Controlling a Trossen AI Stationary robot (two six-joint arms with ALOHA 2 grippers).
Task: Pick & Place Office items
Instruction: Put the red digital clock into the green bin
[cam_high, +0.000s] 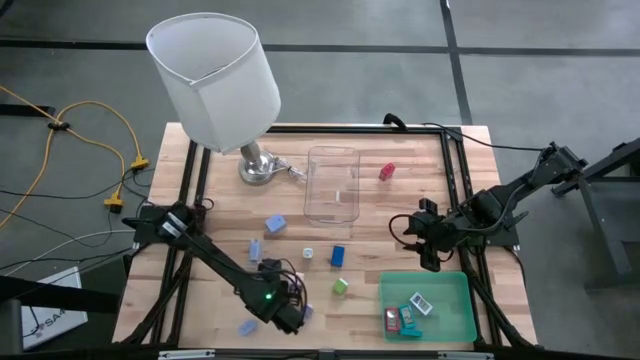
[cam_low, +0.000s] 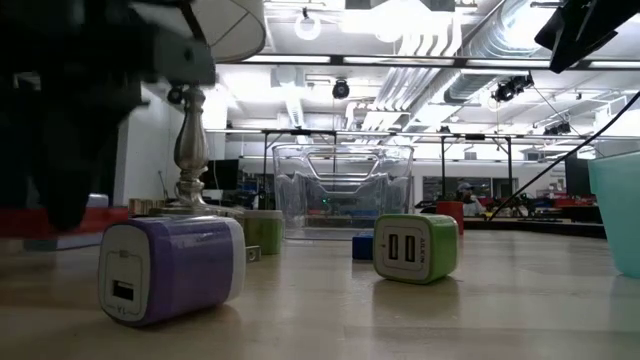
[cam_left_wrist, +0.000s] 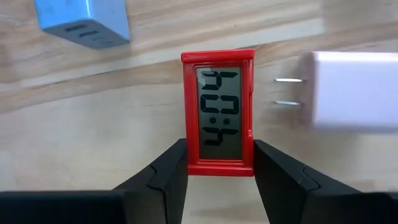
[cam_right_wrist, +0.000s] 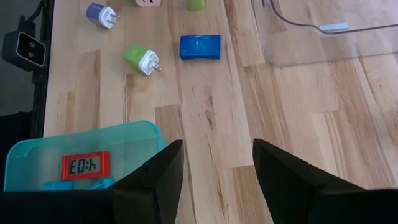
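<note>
Small office items lie scattered on the wooden table: a purple charger (cam_low: 170, 270), a green charger (cam_low: 415, 247), a blue block (cam_high: 338, 256), a light blue charger (cam_left_wrist: 81, 22), a pale pink charger (cam_left_wrist: 354, 90) and a red piece (cam_high: 387, 171). My left gripper (cam_high: 287, 316), near the table's front edge, is shut on a small red digital clock (cam_left_wrist: 219, 112). My right gripper (cam_high: 428, 252) hangs open above the table beside the green tray (cam_high: 455, 285), with nothing between its fingers (cam_right_wrist: 155, 174). My left gripper pinches the red clock between its two fingers, on the two long sides near one short end (cam_left_wrist: 193, 163). The fingers come from above, pointing steeply down. The clock's display faces the wrist camera. Whether the clock is clear of the table I cannot tell.
A clear plastic box (cam_high: 333, 185) stands mid-table and a lamp with a white shade (cam_high: 215, 75) stands at the far left. The green tray holds another red clock (cam_right_wrist: 86, 165) and a few small pieces. Black frame rails run along the table's sides.
</note>
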